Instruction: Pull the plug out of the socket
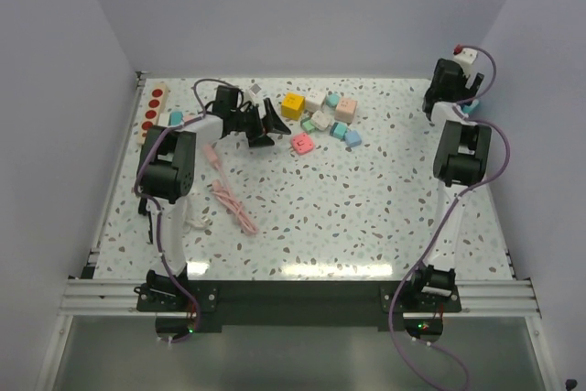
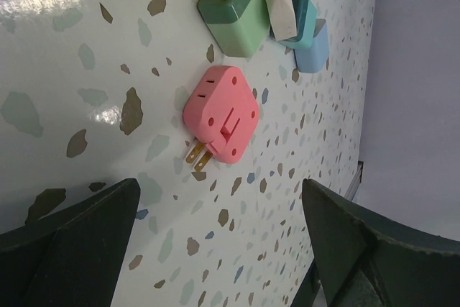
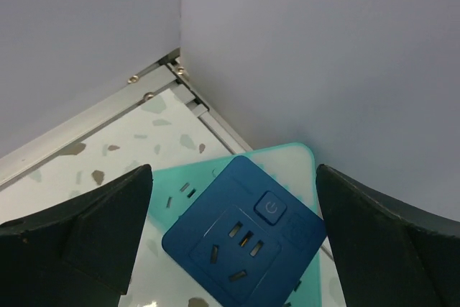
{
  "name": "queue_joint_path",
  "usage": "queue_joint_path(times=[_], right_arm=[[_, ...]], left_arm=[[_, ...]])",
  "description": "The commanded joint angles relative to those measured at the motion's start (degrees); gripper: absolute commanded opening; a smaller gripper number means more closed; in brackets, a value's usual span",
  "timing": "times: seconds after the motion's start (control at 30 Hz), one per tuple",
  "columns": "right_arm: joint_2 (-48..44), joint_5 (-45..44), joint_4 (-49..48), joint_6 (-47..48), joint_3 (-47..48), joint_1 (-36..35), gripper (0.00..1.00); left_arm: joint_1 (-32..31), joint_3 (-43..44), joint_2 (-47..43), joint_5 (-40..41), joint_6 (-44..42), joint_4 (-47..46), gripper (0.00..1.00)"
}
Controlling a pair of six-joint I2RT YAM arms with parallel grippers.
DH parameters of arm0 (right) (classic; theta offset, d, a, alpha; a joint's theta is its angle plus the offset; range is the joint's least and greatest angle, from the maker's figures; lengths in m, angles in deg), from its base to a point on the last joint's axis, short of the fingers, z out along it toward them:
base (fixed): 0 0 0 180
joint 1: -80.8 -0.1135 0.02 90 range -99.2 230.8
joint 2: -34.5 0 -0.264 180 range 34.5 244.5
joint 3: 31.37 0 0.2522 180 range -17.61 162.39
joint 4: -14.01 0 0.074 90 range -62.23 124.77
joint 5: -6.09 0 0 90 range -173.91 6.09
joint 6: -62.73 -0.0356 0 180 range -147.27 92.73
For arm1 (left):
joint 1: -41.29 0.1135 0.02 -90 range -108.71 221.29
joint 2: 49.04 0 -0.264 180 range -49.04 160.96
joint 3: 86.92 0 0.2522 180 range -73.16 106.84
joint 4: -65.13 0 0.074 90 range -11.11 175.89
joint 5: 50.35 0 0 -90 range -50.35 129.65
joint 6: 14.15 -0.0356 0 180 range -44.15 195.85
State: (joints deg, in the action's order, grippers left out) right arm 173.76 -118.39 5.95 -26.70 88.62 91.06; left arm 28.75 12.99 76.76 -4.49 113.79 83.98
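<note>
A pink plug adapter [image 2: 221, 112] lies on the table with its two brass prongs bare, just ahead of my left gripper [image 2: 219, 203], which is open and empty. It also shows in the top view [image 1: 302, 144], right of the left gripper [image 1: 265, 124]. My right gripper [image 3: 233, 177] is open and empty above a blue and teal socket cube [image 3: 244, 239] in the far right corner. No plug shows in the cube's visible slots. In the top view the cube [image 1: 468, 109] peeks out beside the right gripper [image 1: 455, 89].
Several coloured adapters lie in a cluster at the back centre, among them a yellow one [image 1: 293, 104] and a green one [image 2: 233, 14]. A power strip with red sockets [image 1: 152, 113] lies at the back left. A pink cable [image 1: 229, 195] lies near the left arm. A white block with a red button [image 1: 467, 56] sits on top of my right gripper.
</note>
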Motion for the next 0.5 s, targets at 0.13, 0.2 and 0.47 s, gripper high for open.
queue_joint_path(times=[0.13, 0.2, 0.47], right_arm=[[6.99, -1.65, 15.58, -4.0, 15.14, -0.68, 0.98], [5.42, -0.42, 14.62, -4.71, 11.74, -0.59, 0.89], [-1.0, 4.15, 24.43, -8.66, 7.58, -0.94, 0.63]], left_arm=[[-0.3, 2.09, 0.76, -0.77, 0.04, -0.34, 1.0], [-0.3, 1.83, 0.59, -0.77, -0.05, -0.6, 1.0], [-0.3, -0.53, -0.55, -1.39, -0.23, -2.7, 1.0]])
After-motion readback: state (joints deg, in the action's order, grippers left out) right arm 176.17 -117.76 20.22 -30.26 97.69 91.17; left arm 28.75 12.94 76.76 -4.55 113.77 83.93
